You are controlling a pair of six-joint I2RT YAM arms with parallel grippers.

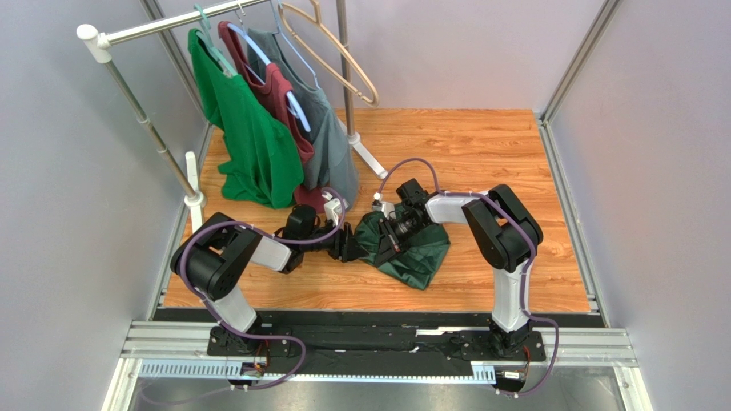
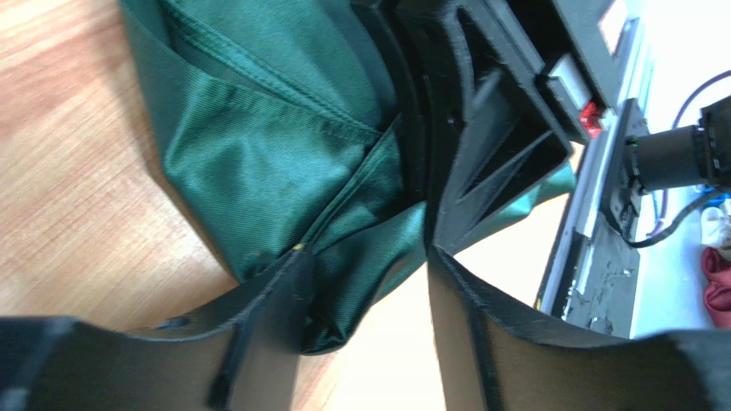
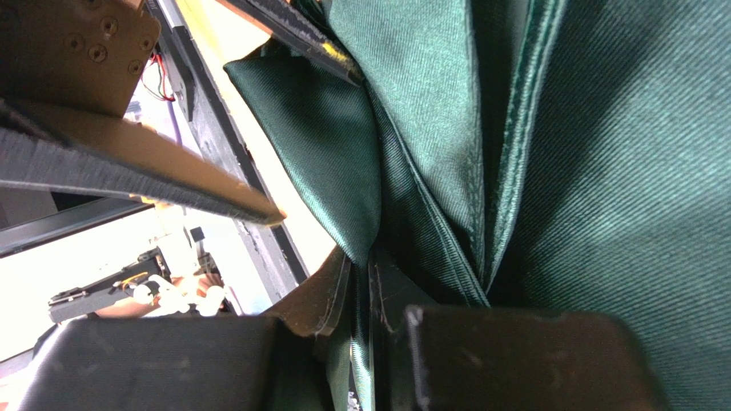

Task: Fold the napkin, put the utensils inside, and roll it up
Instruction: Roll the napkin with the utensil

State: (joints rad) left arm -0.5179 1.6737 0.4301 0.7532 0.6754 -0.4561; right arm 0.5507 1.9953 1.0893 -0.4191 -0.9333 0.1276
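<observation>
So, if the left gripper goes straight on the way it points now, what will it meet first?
Almost surely the napkin: its bunched cloth lies just ahead of the left gripper, partly inside its open jaws.

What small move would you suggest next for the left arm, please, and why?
Probably close the left gripper on the napkin fold between its open jaws: the right gripper pinches the cloth, so a second hold would let both arms spread it.

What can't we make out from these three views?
- Fork: seen in no view; possibly under the bunched napkin.
- Napkin's fold layout: top view, the right gripper and its arm cover the middle.
- Whether the left gripper touches cloth: too small in top view, unclear in wrist view.
</observation>
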